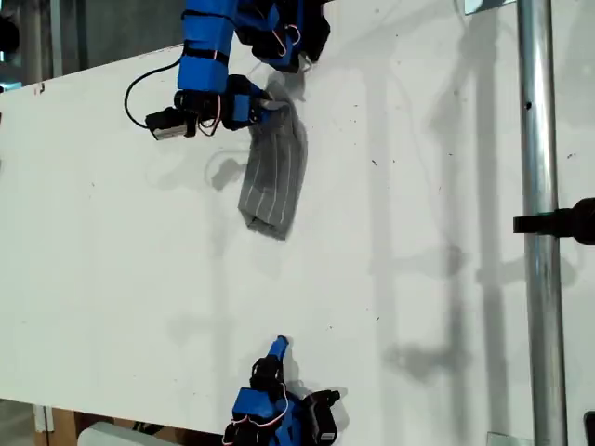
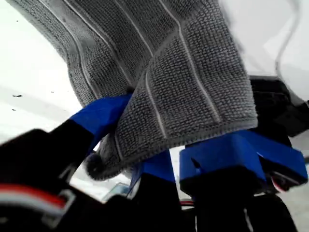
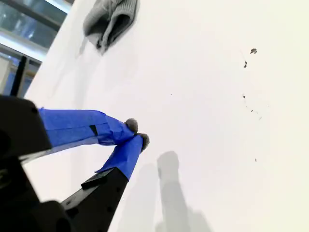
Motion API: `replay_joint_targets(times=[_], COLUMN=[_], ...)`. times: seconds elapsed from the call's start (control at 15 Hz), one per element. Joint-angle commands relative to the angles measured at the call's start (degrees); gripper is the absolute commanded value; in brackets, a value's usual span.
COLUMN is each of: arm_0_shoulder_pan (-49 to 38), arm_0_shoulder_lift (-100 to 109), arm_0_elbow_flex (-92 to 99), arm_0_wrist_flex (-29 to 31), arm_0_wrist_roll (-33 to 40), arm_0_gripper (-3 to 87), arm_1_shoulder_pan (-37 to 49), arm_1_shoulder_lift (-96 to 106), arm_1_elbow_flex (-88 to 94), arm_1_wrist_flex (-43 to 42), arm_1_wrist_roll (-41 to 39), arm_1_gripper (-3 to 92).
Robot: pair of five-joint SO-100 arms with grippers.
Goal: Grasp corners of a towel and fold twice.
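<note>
The grey striped towel (image 1: 274, 177) hangs bunched into a narrow strip from my first gripper (image 1: 270, 104), near the table's far edge in the exterior view. Its lower end appears to touch the table. In the first wrist view the towel (image 2: 183, 72) drapes over the blue fingers (image 2: 101, 116), with my first gripper (image 2: 140, 145) shut on its upper edge. My second gripper (image 1: 278, 346) is at the near edge, well apart from the towel. It is shut (image 3: 137, 133), tips touching and holding nothing. The towel (image 3: 111, 17) shows far off in the second wrist view.
The white table (image 1: 418, 232) fills the exterior view. A vertical metal pole (image 1: 539, 232) with a black clamp (image 1: 562, 223) stands at the exterior view's right. A black cable (image 1: 139, 93) loops beside the first arm.
</note>
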Motion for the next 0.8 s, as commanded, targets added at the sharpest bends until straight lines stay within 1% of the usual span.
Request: replay_joint_targets(times=[0.0,0.07,0.2,0.33,0.6,0.67,0.73], arm_0_shoulder_pan=[-0.79,-0.79,-0.09,-0.09,-0.35,-0.35,-0.44], arm_0_shoulder_lift=[0.26,0.26,0.26,0.26,0.26,0.26,0.26], arm_0_elbow_flex=[0.44,0.44,0.44,0.44,0.44,0.44,0.44], arm_0_wrist_flex=[0.18,0.18,0.26,0.26,0.26,0.26,0.26], arm_0_wrist_roll=[0.00,0.00,-0.18,-0.18,-0.18,-0.18,-0.18], arm_0_gripper=[-1.2,-1.2,-1.2,-1.2,-1.2,-1.2,-1.2], arm_1_shoulder_pan=[-2.90,-3.34,-2.99,-2.90,-1.32,-0.53,0.53], arm_1_shoulder_lift=[4.39,1.49,-6.15,-12.57,-25.31,-28.30,-30.41], arm_1_elbow_flex=[-6.42,-7.38,-11.95,-13.97,-14.59,-15.21,-17.40], arm_1_wrist_flex=[-13.45,-22.24,-32.34,-39.37,-48.60,-50.98,-51.77], arm_1_wrist_roll=[-2.64,-4.22,-7.12,-8.44,-8.53,-8.35,-8.61], arm_1_gripper=[-0.1,-0.1,0.1,0.5,2.1,17.3,38.9])
